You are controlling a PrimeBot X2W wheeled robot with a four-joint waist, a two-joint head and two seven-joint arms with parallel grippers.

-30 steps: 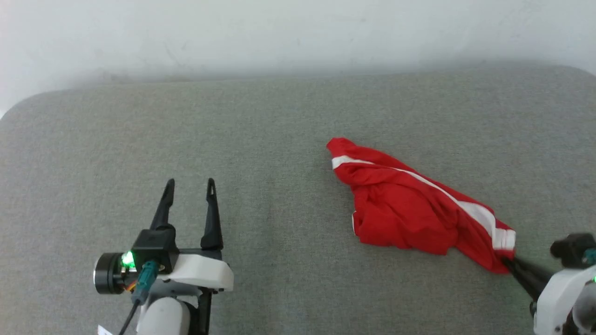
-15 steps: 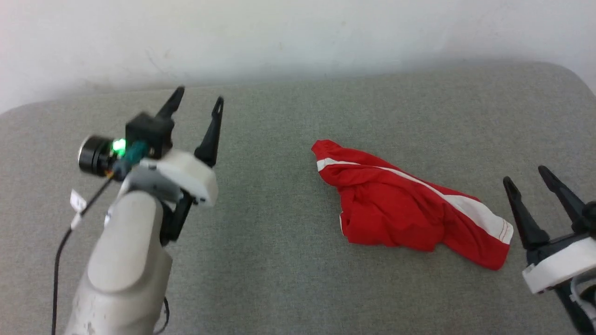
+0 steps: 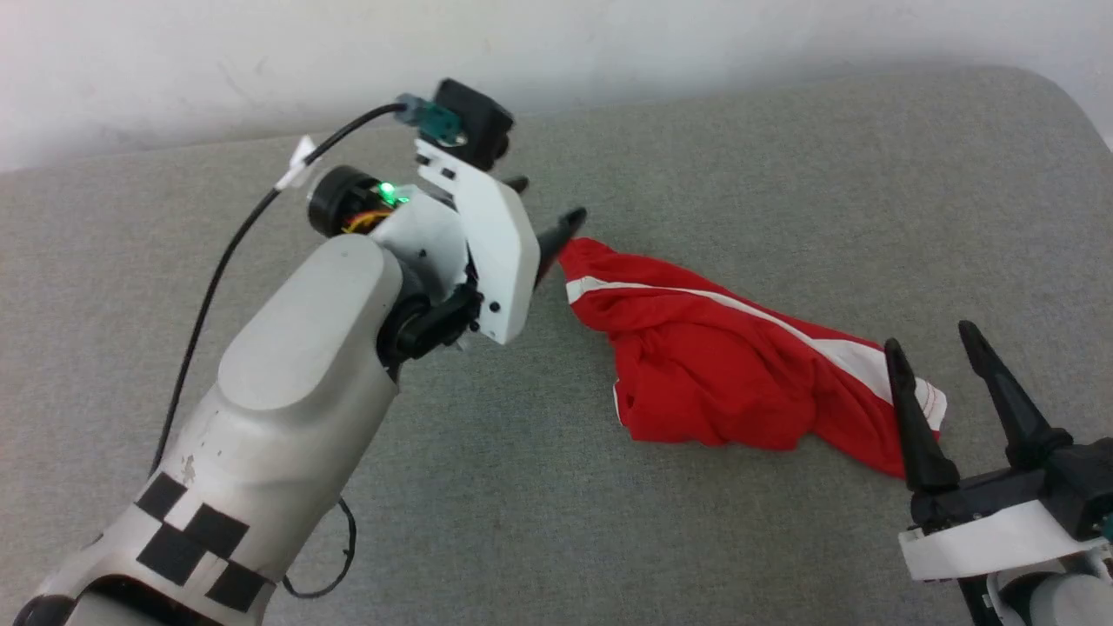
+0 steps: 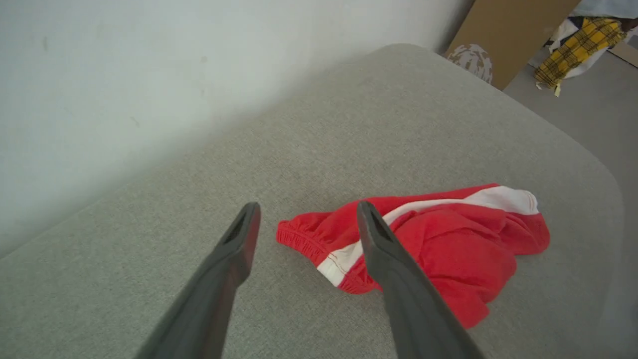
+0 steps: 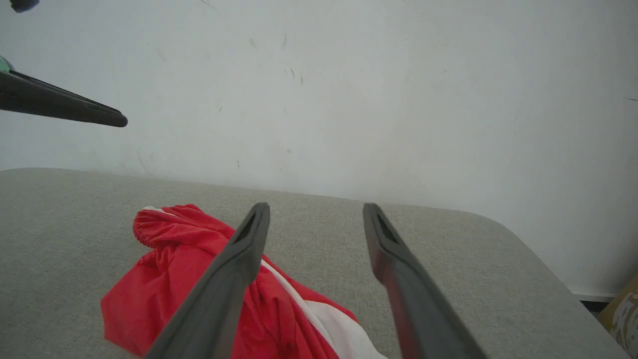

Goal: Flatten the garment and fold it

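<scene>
Red fabric item, 1 pc: garment (image 3: 730,374), crumpled, not flat, white stripe (image 3: 783,326) running along its length. Loc: right half of grey cushion (image 3: 609,522), lying diagonally from approx. centre toward near right corner. Gathered waistband end (image 4: 299,234) points to centre, white-trimmed end to right edge.

L gripper (image 3: 549,202): my fingers spread apart, nothing betw. them, tips well above cushion, short of waistband end. Contact w/ fabric: none. In left wrist view the waistband end shows betw. the two fingers (image 4: 234,259).

R gripper (image 3: 929,339): fingers spread, empty, high above white-trimmed end. One finger overlaps the fabric in head view, no grip on it.

Misc:
- White wall (image 3: 609,43) along far edge of cushion.
- Black cable (image 3: 235,239) on my L arm.
- Cardboard box (image 4: 518,35) and yellow plaid cloth (image 4: 583,45) on floor (image 4: 598,124) beyond cushion's rounded corner.
</scene>
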